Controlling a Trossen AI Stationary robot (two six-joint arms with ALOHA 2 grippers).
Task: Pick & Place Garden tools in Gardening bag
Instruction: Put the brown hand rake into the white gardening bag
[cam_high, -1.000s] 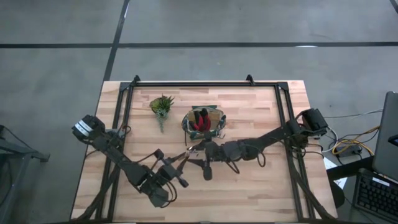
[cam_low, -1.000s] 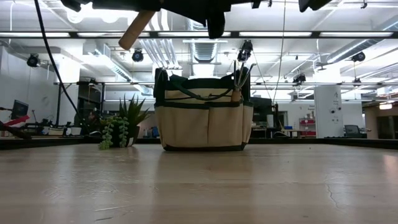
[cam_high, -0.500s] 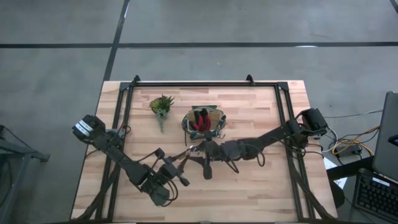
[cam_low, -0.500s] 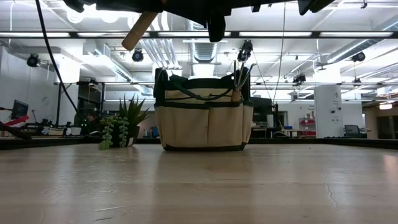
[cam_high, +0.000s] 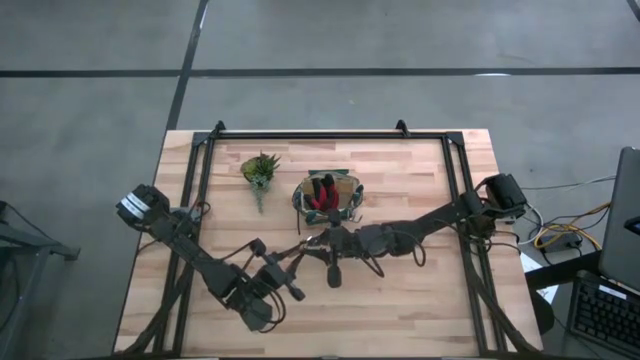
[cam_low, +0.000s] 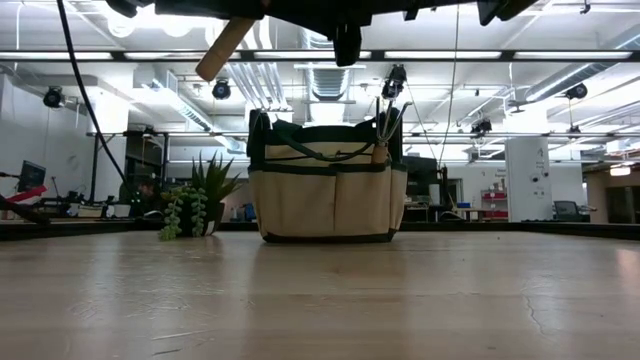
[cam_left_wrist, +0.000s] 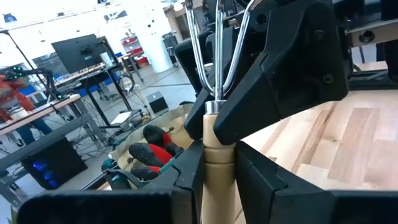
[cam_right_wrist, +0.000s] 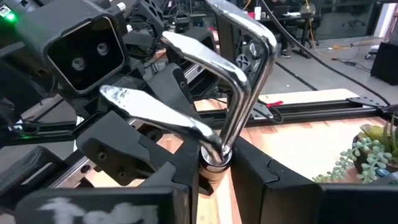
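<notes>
A wooden-handled fork hangs in the air between my two grippers, in front of the gardening bag. My left gripper is shut on its pale handle; my right gripper is shut at the base of its metal tines. In the low view the handle's free end shows high above the table. The tan, green-trimmed bag stands upright on its base, with a red-and-black glove inside it and another tool sticking up at one side. My left gripper pinches the fork's wooden handle between its two fingers, just below the metal collar. The fingers lie along the handle, coming from the table's near left. The fork is lifted clear of the table. My right gripper pinches the metal collar at the base of the tines between its two fingers. It comes roughly level from the table's right side. The tines curve up past the fingers.
A small spiky green plant stands left of the bag, also seen in the low view. Black frame rails run along the table's left, right and far edges. Bare wood lies in front of the arms.
</notes>
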